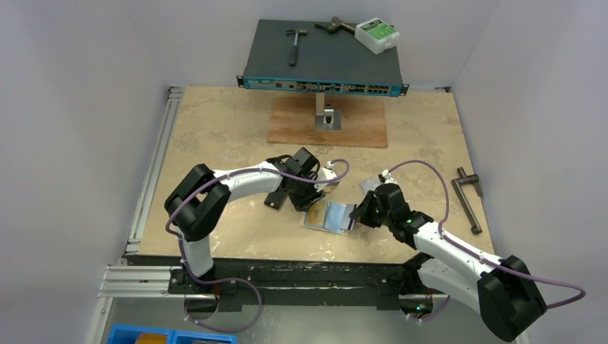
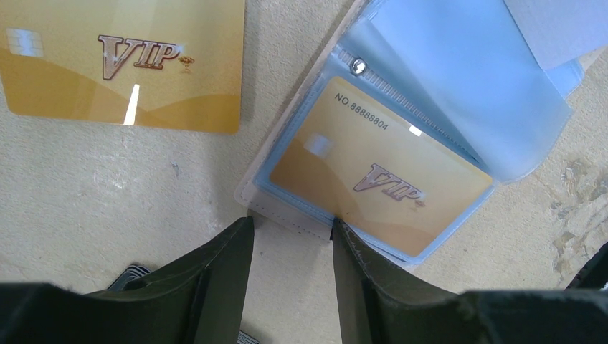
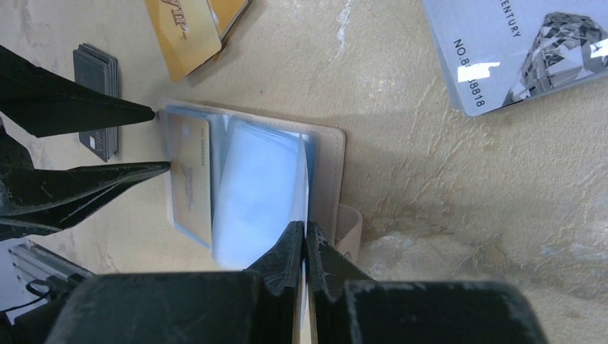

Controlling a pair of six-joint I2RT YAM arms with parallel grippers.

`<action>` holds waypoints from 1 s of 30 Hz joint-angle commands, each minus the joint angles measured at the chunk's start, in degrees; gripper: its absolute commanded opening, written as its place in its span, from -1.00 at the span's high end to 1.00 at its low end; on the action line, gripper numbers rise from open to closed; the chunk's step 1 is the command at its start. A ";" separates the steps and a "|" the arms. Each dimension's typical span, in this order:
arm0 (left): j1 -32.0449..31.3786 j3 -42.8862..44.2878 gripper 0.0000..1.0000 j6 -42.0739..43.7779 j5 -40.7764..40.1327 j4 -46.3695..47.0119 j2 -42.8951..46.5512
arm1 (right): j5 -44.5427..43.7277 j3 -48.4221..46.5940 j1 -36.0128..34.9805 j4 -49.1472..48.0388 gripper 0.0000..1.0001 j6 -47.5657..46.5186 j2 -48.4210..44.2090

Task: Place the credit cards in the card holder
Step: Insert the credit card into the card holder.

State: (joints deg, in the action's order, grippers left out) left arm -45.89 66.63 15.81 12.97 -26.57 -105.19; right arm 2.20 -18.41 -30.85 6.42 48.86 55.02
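The card holder (image 3: 328,154) lies spread open on the mottled, stone-look tabletop (image 3: 444,215), beige cover down, its clear bluish plastic pockets fanned up like pages. The right fingers (image 3: 283,261) are pinched tight on the edge of a silver-grey card. Opposite, the left fingers (image 2: 222,279) stand about half apart, gripping nothing, their pointed black tips right at the holder's edge. Just beyond them, a glossy gold card (image 2: 373,172) with rounded corners sits inside a clear pocket. A second gold card (image 2: 122,64) lies flat on the tabletop beside the holder. Another silver-grey card (image 3: 516,50) lies well apart on the other side, and a small stack of dark cards (image 3: 97,72) rests near the left fingers.
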 commanded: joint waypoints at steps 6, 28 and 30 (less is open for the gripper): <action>-0.65 0.06 0.13 1.31 -0.62 -1.42 1.32 | -3.29 1.30 -0.40 6.41 1.00 1.98 -2.60; -0.68 0.25 0.14 1.28 -0.66 -1.65 1.04 | -2.39 2.24 -0.45 4.37 1.00 1.28 -3.83; -0.69 0.25 0.14 1.29 -0.72 -1.65 1.04 | -2.40 2.18 -0.63 3.08 1.00 0.93 -2.42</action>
State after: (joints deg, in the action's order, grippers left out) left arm -45.95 66.63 16.10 12.97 -26.68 -105.19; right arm 0.86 -16.88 -31.11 10.61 51.40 50.26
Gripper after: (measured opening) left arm 0.432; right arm 0.004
